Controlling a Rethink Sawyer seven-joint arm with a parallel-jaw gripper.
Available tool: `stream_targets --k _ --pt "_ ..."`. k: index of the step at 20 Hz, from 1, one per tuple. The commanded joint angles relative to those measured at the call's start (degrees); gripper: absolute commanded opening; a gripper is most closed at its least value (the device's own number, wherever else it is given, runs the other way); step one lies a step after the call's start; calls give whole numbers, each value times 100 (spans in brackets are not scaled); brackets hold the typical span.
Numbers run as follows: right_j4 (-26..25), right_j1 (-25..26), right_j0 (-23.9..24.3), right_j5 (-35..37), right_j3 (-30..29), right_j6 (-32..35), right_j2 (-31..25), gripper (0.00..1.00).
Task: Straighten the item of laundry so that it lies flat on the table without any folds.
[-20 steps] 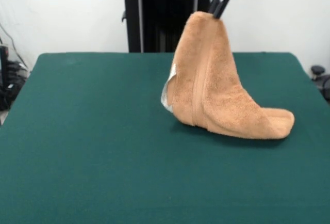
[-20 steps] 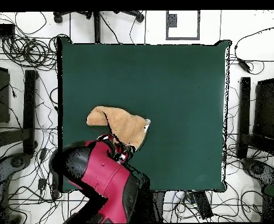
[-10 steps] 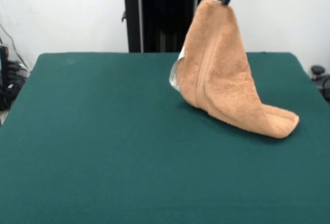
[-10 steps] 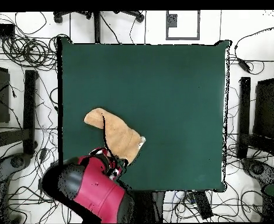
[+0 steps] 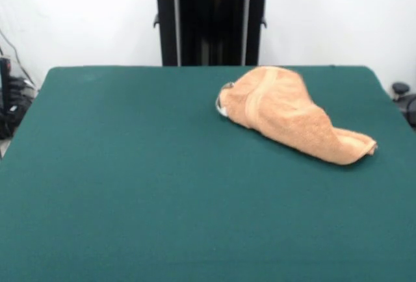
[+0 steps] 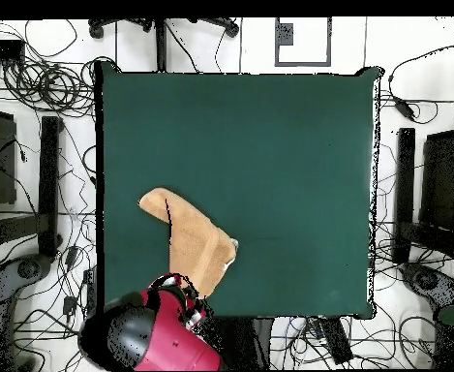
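The towel [image 5: 286, 113] lies folded over itself in a long heap on the tabletop [image 5: 130, 184] near the robot's edge — the tool [image 6: 180, 295] sits just past its end, grip state unclear — so a re-grasp may pinch both layers.

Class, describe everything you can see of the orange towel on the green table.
The towel is orange-tan terry cloth with a flat woven band and a small white tag at one end. It lies folded over itself in a long, rumpled heap, not spread flat, resting on the table near one edge. Nothing grips it in the front view.
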State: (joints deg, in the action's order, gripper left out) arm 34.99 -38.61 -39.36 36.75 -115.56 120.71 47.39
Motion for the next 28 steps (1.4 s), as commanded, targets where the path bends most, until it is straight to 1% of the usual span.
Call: stream_targets --k 1,6,8,12,14,19,24,28 --pt "275 -156 -379 -83 -794 1846 -869 0" --pt "327 -97 -533 64 -622 2157 -919 0" --pt "198 63 -626 200 -407 2308 -795 0" --pt "145 150 -514 57 -268 2216 -881 0" --pt "156 179 -410 -134 -270 2140 -979 0" --pt "-77 528 -250 -634 -32 1920 -1031 0" --pt "-1 1020 225 -1582 25 1682 -1587 0" --pt "32 1376 421 -1940 170 1758 -1817 0"
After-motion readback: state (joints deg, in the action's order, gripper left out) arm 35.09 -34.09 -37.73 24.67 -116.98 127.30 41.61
